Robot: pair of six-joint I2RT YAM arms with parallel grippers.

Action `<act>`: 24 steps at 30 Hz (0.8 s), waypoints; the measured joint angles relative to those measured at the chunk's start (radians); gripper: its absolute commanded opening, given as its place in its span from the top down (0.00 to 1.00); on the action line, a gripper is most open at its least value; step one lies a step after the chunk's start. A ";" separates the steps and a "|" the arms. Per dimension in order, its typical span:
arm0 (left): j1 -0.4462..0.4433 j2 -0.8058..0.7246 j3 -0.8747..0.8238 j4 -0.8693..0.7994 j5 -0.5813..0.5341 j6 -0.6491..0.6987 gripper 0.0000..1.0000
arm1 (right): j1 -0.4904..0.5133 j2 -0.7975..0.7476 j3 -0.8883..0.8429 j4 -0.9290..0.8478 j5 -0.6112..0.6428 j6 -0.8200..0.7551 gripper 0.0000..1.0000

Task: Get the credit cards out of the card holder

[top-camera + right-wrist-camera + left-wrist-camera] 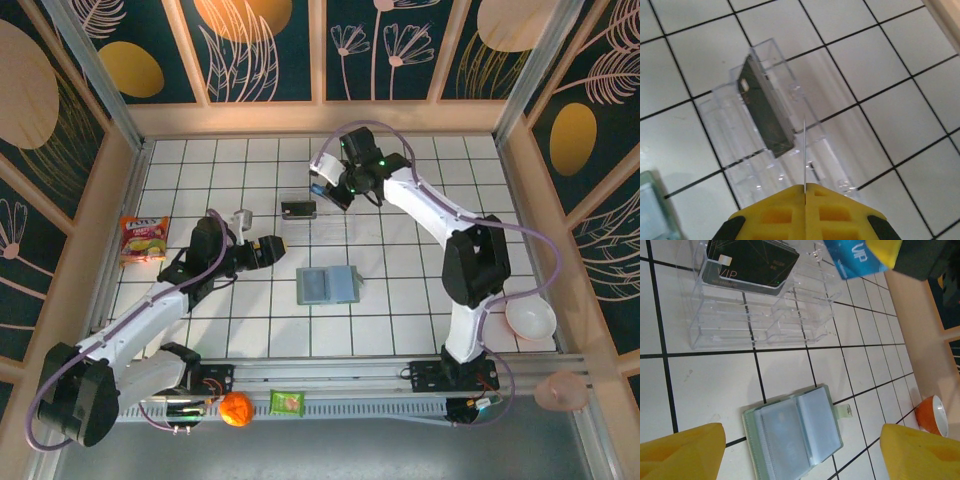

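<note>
The card holder (327, 285) lies open and flat on the tiled table, bluish-grey pockets up (795, 437); its corner (652, 210) shows at the lower left of the right wrist view. My left gripper (270, 250) hovers open to its left, yellow fingers (680, 452) spread wide with nothing between them. My right gripper (325, 188) is shut on a bright blue credit card (860, 260), seen edge-on (804, 150) above a clear plastic tray (785, 145). A black card (747, 262) stands in that tray.
A snack packet (143, 238) lies at the left. A white bowl (530, 320) sits at the right, orange on the outside. An orange ball (236, 408) and a green packet (287, 402) rest on the front rail.
</note>
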 measured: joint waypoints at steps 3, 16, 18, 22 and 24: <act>0.002 0.001 0.000 -0.009 0.000 0.000 0.19 | -0.004 0.042 0.053 -0.037 0.003 -0.034 1.00; 0.009 0.044 0.000 -0.038 -0.003 -0.004 0.20 | -0.053 0.078 0.082 -0.094 -0.002 -0.167 1.00; 0.009 0.055 0.000 -0.038 -0.004 -0.008 0.20 | -0.055 0.076 0.070 -0.095 -0.004 -0.184 1.00; 0.009 0.068 0.000 -0.038 -0.008 -0.014 0.20 | -0.066 0.076 0.049 -0.100 -0.025 -0.210 1.00; 0.009 0.076 0.000 -0.038 -0.011 -0.016 0.21 | -0.075 0.072 0.039 -0.102 -0.034 -0.221 1.00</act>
